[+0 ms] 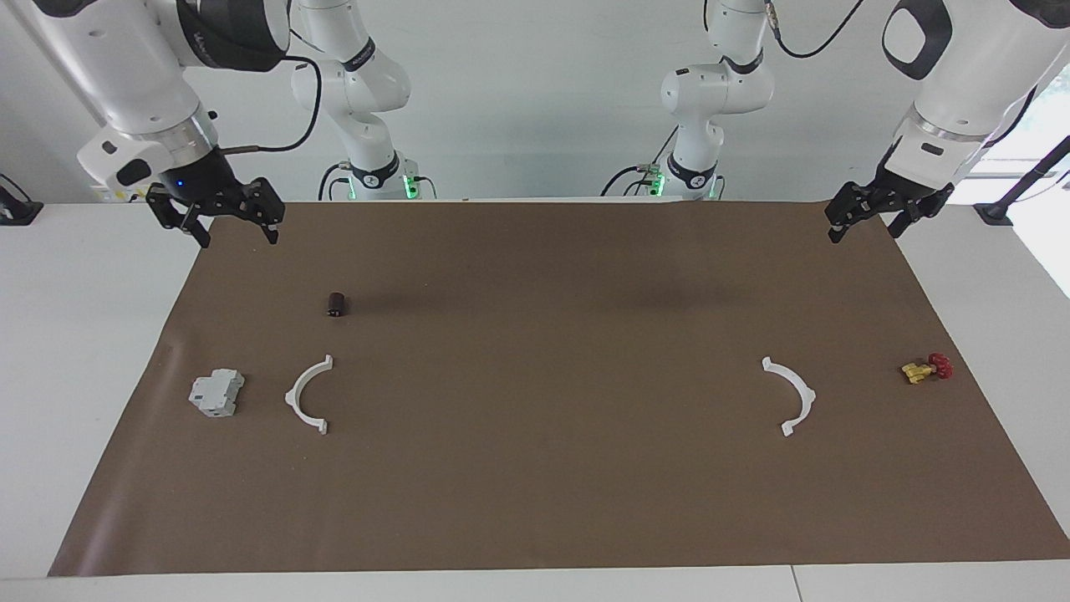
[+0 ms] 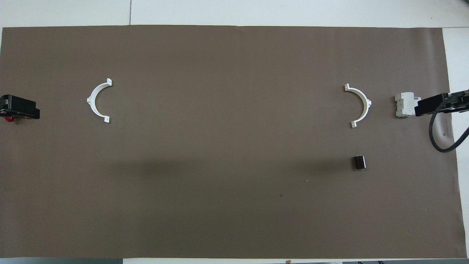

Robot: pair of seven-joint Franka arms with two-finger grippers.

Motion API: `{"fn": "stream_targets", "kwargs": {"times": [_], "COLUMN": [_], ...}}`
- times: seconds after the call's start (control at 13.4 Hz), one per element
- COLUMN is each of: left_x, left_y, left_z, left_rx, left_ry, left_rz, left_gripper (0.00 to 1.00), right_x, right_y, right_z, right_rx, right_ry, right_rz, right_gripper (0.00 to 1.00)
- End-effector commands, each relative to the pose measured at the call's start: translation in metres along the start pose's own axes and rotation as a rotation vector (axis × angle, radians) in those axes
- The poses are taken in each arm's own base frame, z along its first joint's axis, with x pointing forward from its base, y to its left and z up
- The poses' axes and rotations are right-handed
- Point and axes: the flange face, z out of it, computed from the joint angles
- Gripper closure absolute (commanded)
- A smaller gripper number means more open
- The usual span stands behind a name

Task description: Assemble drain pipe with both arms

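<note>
The drain pipe lies as two separate white arcs flat on the brown mat. One arc lies toward the right arm's end, beside a grey block; it also shows in the overhead view. The other arc lies toward the left arm's end, also seen from overhead. My right gripper hangs open and empty in the air over the mat's corner at its end; it shows from overhead too. My left gripper hangs open and empty over the corner at its own end, and shows from overhead. The right arm is moving.
A grey boxy breaker block sits beside the arc at the right arm's end. A small dark cylinder lies nearer to the robots than that arc. A yellow valve with a red handle lies at the left arm's end. The two arms' bases stand at the robots' edge.
</note>
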Motion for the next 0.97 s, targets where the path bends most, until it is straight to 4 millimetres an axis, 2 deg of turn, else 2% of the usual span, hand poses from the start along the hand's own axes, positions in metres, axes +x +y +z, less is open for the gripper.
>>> {"fn": "stream_targets", "kwargs": {"times": [0.0,0.15,0.3,0.45,0.52,0.67,0.9], "left_x": [0.012,0.026,0.048,0.066,0.072,0.082,0.082], "left_y": [0.003,-0.001,-0.003,-0.007,-0.017,-0.019,-0.017], "left_z": [0.017,0.038,0.078,0.113,0.13,0.164,0.209], "left_rx": [-0.004,-0.002,-0.002,-0.002,-0.001,0.0,0.0], "left_ry": [0.04,0.08,0.072,0.08,0.073,0.076,0.104], "left_rz": [0.019,0.033,0.046,0.051,0.05,0.074,0.08], "left_gripper": [0.0,0.0,0.0,0.0,0.0,0.0,0.02], "right_x": [0.039,0.063,0.082,0.091,0.09,0.085,0.082], "right_y": [0.031,0.038,0.037,0.042,0.042,0.04,0.032], "right_z": [0.061,0.101,0.142,0.187,0.203,0.234,0.254], "right_rx": [0.053,0.045,0.038,0.038,0.035,0.038,0.041], "right_ry": [0.0,0.026,0.041,0.027,0.035,0.053,0.061], "right_rz": [-0.021,-0.047,-0.049,-0.089,-0.135,-0.141,-0.145], "right_gripper": [0.0,0.0,0.0,0.0,0.0,0.11,0.27]}}
